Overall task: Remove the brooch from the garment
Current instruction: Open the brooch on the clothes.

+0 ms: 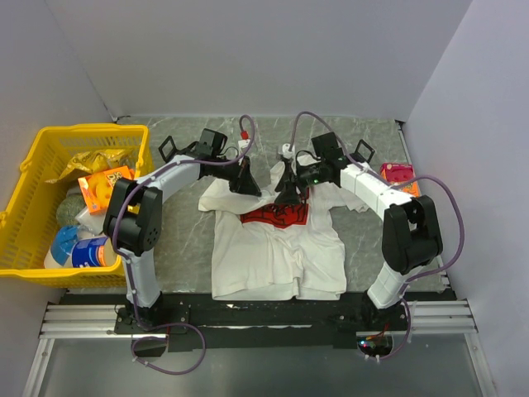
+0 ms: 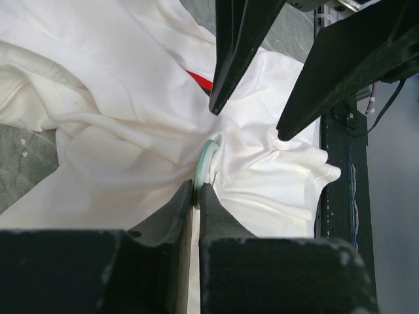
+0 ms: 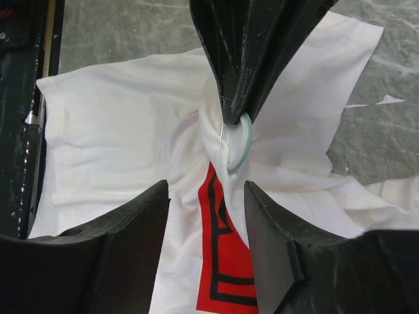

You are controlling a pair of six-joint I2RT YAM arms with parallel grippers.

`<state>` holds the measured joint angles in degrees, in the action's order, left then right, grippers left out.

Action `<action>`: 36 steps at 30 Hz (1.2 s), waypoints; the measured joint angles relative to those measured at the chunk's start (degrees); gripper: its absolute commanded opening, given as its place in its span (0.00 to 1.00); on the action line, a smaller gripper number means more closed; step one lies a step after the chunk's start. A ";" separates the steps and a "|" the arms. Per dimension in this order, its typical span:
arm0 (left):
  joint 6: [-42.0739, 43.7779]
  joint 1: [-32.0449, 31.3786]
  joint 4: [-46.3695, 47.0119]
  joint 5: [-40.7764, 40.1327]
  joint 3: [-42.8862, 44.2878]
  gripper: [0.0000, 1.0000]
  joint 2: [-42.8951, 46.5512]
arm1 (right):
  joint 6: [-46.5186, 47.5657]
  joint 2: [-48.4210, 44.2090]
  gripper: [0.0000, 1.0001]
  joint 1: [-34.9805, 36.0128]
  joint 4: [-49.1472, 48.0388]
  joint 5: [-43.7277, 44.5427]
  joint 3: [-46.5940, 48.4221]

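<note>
A white short-sleeved T-shirt with a red square print (image 1: 277, 256) lies in the middle of the grey marbled counter (image 1: 182, 240), its hem toward the near edge and its collar toward the far edge. The chest is bunched up, with folds radiating from one gathered spot and the red print creased beneath it. At that spot sits a pale green ring-shaped brooch (image 2: 208, 163), standing on edge in the puckered white cloth just above the top of the red print. The left gripper (image 2: 196, 196) is clamped on the brooch, its two black fingers pressed together over the ring's rim. The right gripper (image 3: 206, 190) faces it from the other side with its fingers spread apart, one on each side of the gathered fold and the strip of red print; whether they touch the cloth cannot be told. A yellow plastic basket (image 1: 33, 165) holding packaged goods stands at the counter's left edge, and a flat orange-and-pink packet (image 1: 401, 175) lies near the right edge, toward the far right corner.
</note>
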<state>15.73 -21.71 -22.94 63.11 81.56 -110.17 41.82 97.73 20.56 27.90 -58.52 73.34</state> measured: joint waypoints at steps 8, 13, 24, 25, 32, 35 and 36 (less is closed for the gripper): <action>-1.03 0.00 1.53 -0.17 -0.35 0.01 0.00 | -1.99 -0.20 0.68 -2.78 -0.22 -4.61 0.00; -1.60 0.00 1.99 -0.26 -0.66 0.01 0.09 | -3.04 -0.22 0.77 -2.93 -0.59 -6.32 0.00; -0.55 -0.26 1.09 -0.37 -0.68 0.01 0.52 | -12.41 -1.95 0.80 -2.93 -9.03 -6.78 -0.04; -0.37 -0.35 0.98 -0.37 -0.68 0.01 0.68 | -13.29 -1.97 0.79 -2.93 -9.97 -6.60 -0.07; 0.07 -1.20 0.96 -0.39 -0.79 0.01 2.12 | -18.27 -1.79 0.71 -2.80 -13.84 -5.35 -0.57; 0.04 -1.55 1.11 -0.46 -1.14 0.01 2.45 | -19.08 -1.38 0.68 -2.38 -14.25 -5.18 -0.55; 0.07 -1.66 1.16 -0.44 -1.33 0.01 2.49 | -19.37 -1.07 0.68 -2.14 -14.25 -5.16 -0.52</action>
<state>15.79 -23.38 -21.78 62.67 80.23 -107.68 22.46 96.66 18.41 13.65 -63.68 72.82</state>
